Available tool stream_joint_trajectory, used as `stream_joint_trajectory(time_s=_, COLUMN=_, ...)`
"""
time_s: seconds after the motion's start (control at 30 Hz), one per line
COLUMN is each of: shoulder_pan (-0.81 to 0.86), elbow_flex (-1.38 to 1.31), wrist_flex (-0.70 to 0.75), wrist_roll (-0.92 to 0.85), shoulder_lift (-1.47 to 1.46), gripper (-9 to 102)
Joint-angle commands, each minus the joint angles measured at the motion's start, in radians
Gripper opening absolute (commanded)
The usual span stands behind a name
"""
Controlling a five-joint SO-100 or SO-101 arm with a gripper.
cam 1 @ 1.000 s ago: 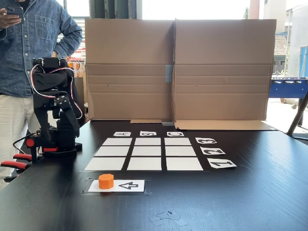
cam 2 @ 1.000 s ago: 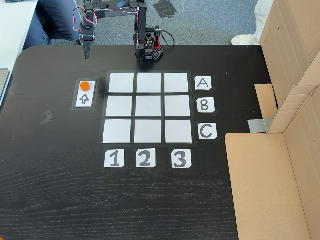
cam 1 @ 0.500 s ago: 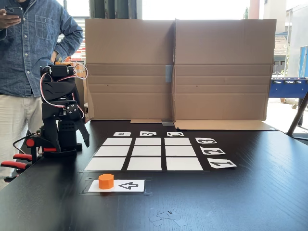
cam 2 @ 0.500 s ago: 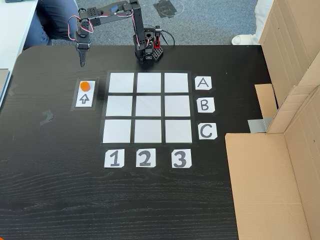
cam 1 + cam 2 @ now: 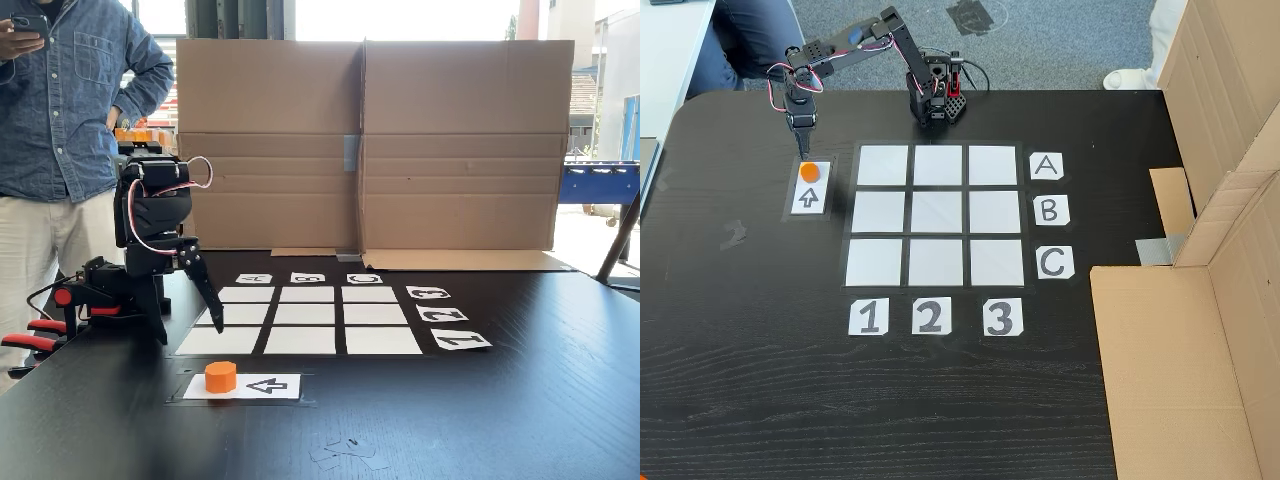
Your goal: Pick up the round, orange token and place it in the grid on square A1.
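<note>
The orange token (image 5: 809,171) sits on the arrow card (image 5: 810,194), near the table's (image 5: 740,380) left edge in this top view, beside the grid (image 5: 936,216). It looks small, light, hard and smooth, so pinch its round sides. The gripper (image 5: 801,153) hangs just above it, fingers part open, holding nothing.

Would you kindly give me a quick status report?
Gripper part open, empty, just short of the token. Token on the arrow card, outside the grid. Square A1 free; nothing in the way.
</note>
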Motion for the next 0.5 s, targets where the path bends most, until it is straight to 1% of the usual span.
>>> stream_joint_trajectory(time_s=0.0, shoulder_pan=-0.034, elbow_flex=-0.055, wrist_flex=-0.008, wrist_roll=0.02, shoulder_lift=-0.009, gripper=27)
stream_joint_trajectory(time_s=0.2, shoulder_pan=-0.069, elbow_flex=-0.077, wrist_flex=-0.008, wrist_roll=0.029, shoulder_lift=-0.083, gripper=28)
stream_joint_trajectory(time_s=0.47, shoulder_pan=-0.071, elbow_flex=-0.13, wrist_flex=-0.008, wrist_roll=0.031, shoulder_lift=-0.164, gripper=30)
